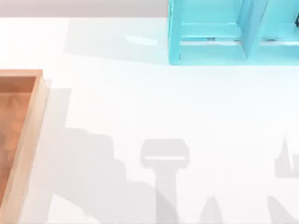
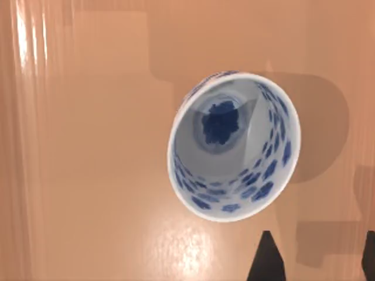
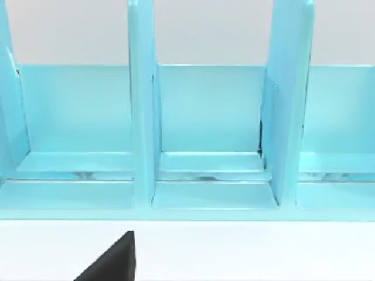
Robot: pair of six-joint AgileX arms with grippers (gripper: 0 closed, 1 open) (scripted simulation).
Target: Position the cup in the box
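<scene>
Where the top view's left edge cuts the scene, a large shallow open-topped wooden box (image 1: 28, 140) sits on the white counter (image 1: 140, 107), its orange-brown floor bounded by a lighter tan raised rim; part of it runs off the picture.

Item: small handleless cylindrical cup (image 2: 234, 146), white porcelain with blue floral pattern. Seen in the left wrist view from above its mouth, with a blue flower painted on its inner base. It rests on the orange-brown floor of the box (image 2: 88, 146), appears slightly tilted, and casts a shadow on the wood beside it. Whether it touches any wall cannot be told.

Item: left pincer (image 2: 316, 257). Two dark fingertips (image 2: 266, 260) show at the edge of the left wrist view, set well apart, spread wide and gripping nothing. They are near the cup but apart from it.

Item: grey arm shadows fall across the near half of the counter in the top view.

Item: turquoise shelf-like frame (image 1: 233, 32), with upright dividers forming open compartments, stands at the far side of the counter, right of centre. The right wrist view faces this frame (image 3: 193, 129) head-on.

Item: right pincer. One dark fingertip (image 3: 114, 260) shows over the white counter before the frame; whether it is spread or closed cannot be told.
</scene>
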